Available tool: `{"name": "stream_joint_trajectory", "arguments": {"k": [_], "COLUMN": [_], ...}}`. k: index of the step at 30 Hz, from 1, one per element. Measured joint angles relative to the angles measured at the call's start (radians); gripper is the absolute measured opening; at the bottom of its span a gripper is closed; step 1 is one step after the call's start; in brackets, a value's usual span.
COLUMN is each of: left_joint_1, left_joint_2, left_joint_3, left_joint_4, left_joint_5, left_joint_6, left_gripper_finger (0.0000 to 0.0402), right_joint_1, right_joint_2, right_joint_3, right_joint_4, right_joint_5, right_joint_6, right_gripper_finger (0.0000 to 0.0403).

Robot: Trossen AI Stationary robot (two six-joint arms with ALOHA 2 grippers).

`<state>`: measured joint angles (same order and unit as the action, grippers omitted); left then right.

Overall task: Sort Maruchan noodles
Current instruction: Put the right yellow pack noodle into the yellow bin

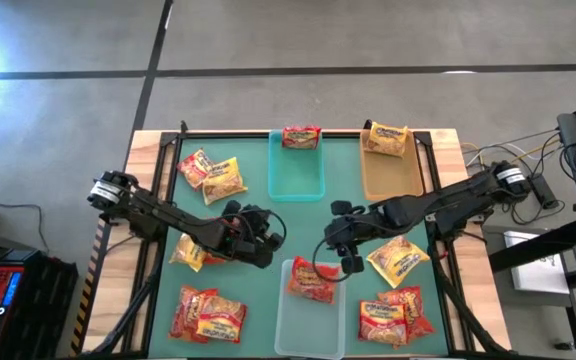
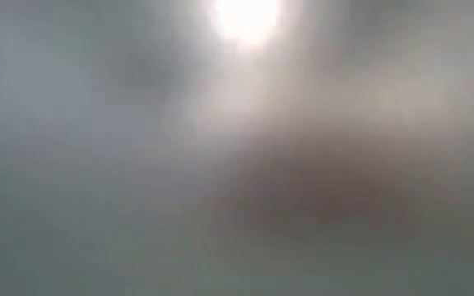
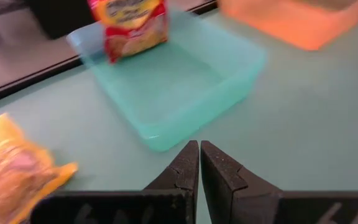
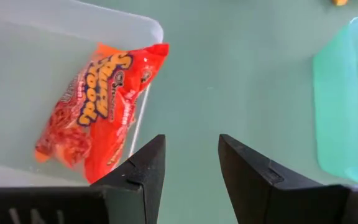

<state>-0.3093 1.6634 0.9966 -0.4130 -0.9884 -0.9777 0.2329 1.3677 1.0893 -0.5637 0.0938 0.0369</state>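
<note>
Green table mat (image 1: 268,215) carries crinkly packets; the right wrist view shows the right gripper (image 4: 191,163) parted, empty, above the red packet (image 4: 98,106) overhanging the clear bin (image 4: 23,74); left gripper (image 3: 199,163) pinched closed.

Crinkly red-orange plastic ramen packet (image 4: 98,106) lies tilted in the clear bin, draped over its rim. Another red one (image 1: 301,136) leans in the teal bin, a yellow one (image 1: 387,139) in the tan bin; others are scattered flat on the table.
</note>
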Motion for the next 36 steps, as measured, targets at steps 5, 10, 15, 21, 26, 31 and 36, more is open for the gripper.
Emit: {"name": "stream_joint_trajectory", "arguments": {"k": [5, 10, 15, 21, 26, 31, 36], "left_joint_1": [0.09, 0.165, 0.165, 0.123, 0.073, 0.038, 0.028], "left_joint_2": [-0.003, -0.004, -0.006, -0.007, -0.007, -0.007, -0.007], "left_joint_3": [0.0, 0.0, 0.042, 0.123, 0.14, 0.134, 0.134], "left_joint_4": [-0.16, -0.312, -0.55, -0.843, -0.963, -0.97, -0.973], "left_joint_5": [0.165, 0.501, 0.661, 0.701, 0.791, 0.864, 0.871], "left_joint_6": [-0.11, -0.065, -0.103, -0.246, -0.334, -0.382, -0.415], "left_gripper_finger": [0.0, 0.0, 0.0, 0.0, 0.0, 0.0, 0.0], "right_joint_1": [-0.005, -0.005, -0.009, -0.042, -0.075, -0.09, -0.09], "right_joint_2": [-0.041, -0.053, -0.056, -0.066, -0.064, -0.064, -0.064], "right_joint_3": [-0.081, -0.151, -0.215, -0.279, -0.303, -0.321, -0.326], "right_joint_4": [0.056, 0.088, 0.133, 0.21, 0.215, 0.24, 0.261], "right_joint_5": [0.013, 0.013, 0.014, 0.015, 0.014, 0.014, 0.012], "right_joint_6": [0.006, 0.014, -0.012, -0.038, -0.041, -0.072, -0.101], "right_gripper_finger": [0.0139, 0.0139, 0.0139, 0.0139, 0.0139, 0.0139, 0.0139]}}
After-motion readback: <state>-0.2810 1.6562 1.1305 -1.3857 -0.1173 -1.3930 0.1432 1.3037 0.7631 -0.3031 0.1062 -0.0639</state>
